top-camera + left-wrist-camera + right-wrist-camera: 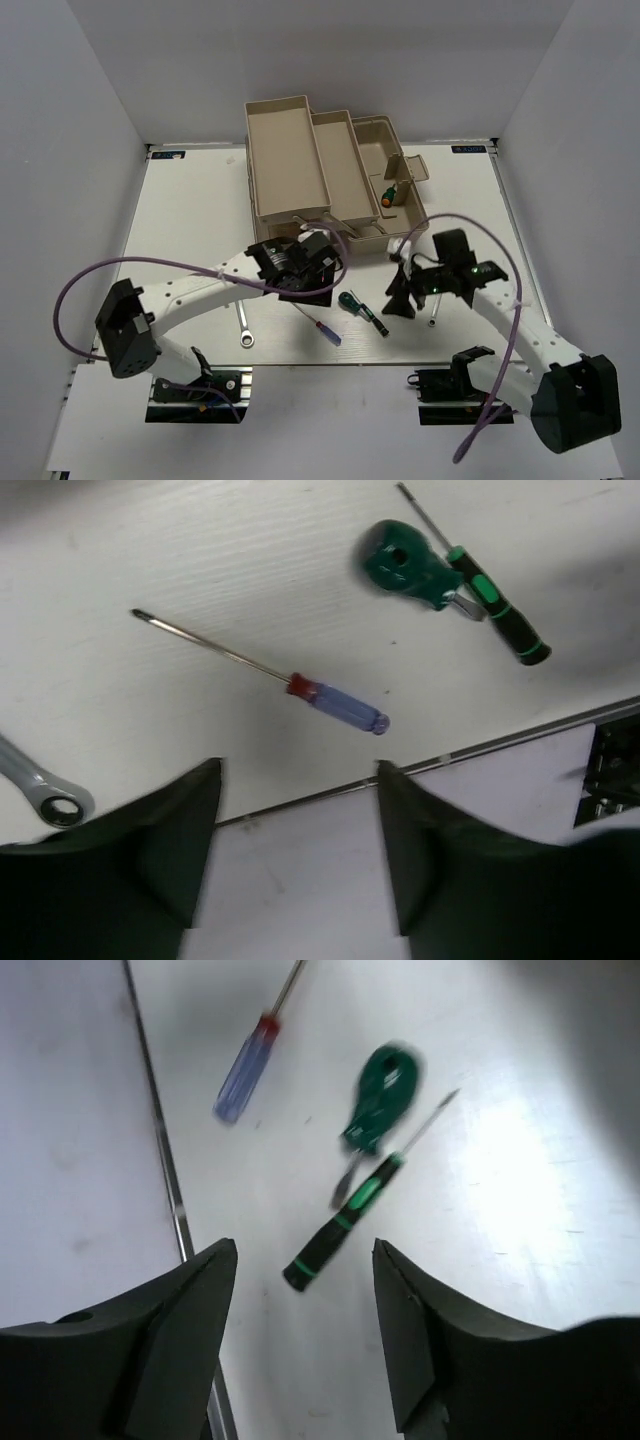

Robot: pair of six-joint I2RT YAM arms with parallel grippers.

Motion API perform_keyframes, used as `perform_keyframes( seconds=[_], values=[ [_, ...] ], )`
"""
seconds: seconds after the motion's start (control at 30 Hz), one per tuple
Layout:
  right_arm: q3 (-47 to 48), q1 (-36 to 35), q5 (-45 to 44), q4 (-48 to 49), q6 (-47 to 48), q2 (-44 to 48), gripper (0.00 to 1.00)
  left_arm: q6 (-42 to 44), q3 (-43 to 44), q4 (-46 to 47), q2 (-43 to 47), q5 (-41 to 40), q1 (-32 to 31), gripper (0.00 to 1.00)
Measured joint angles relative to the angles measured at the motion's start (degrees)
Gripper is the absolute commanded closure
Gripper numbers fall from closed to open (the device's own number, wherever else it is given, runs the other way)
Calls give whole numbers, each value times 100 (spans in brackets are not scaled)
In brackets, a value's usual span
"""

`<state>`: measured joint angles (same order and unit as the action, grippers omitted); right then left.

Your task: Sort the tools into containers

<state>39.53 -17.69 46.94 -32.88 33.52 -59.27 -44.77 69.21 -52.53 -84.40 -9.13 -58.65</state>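
In front of the toolbox (285, 150), nearest, the left gripper (300, 780) is wide open and holds nothing. The right gripper (305, 1260) is open and empty too. Also in front of the toolbox, on the table (190, 210), lie a long wrench (243, 325), a red-and-blue screwdriver (335, 702), a fat green screwdriver (405, 562) and a thin green-and-black screwdriver (497, 608). Farther back, a small green tool (390, 193) lies inside the toolbox's right tray.

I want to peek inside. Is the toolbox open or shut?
Open. The toolbox has its trays spread out in steps, insides showing; a green tool lies in one.
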Motion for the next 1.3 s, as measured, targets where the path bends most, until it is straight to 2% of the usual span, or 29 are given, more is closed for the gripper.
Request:
perform_keyframes(
  seconds=[0.07,0.23,0.33,0.5,0.67,0.83,1.03,1.1,1.2,1.23,1.3],
  values=[
    [-551,-350,-109,205,61,144,31,-138,-225,-68,291,-111,0,16],
    [-815,-1211,-839,1058,-227,-319,24,-553,-848,-131,984,-280,81,16],
    [-787,-1759,-1388,1650,-457,-796,24,-866,-1189,-212,1434,-492,118,16],
    [-339,-2363,-2179,2079,-817,-1550,24,-1412,-1775,-404,2365,-809,173,16],
    [-70,-2747,-2765,2455,-1069,-1781,27,-1934,-2304,-612,3289,-1008,269,16],
    [-59,-3067,-3132,2573,-1235,-2013,27,-2166,-2428,-699,3510,-1080,293,16],
    [-59,-3246,-3442,2634,-1309,-2216,32,-2212,-2422,-745,3101,-1108,295,16],
    [-59,-3305,-3517,2658,-1333,-2264,40,-2205,-2417,-741,3008,-1108,295,21],
    [-59,-3407,-3620,2691,-1360,-2312,50,-2170,-2415,-682,2973,-1123,295,40],
    [-59,-3438,-3637,2706,-1357,-2334,53,-2127,-2415,-647,2975,-1126,295,50],
    [-61,-3497,-3676,2717,-1340,-2374,66,-2061,-2415,-520,2962,-1130,297,60]
  ],
)
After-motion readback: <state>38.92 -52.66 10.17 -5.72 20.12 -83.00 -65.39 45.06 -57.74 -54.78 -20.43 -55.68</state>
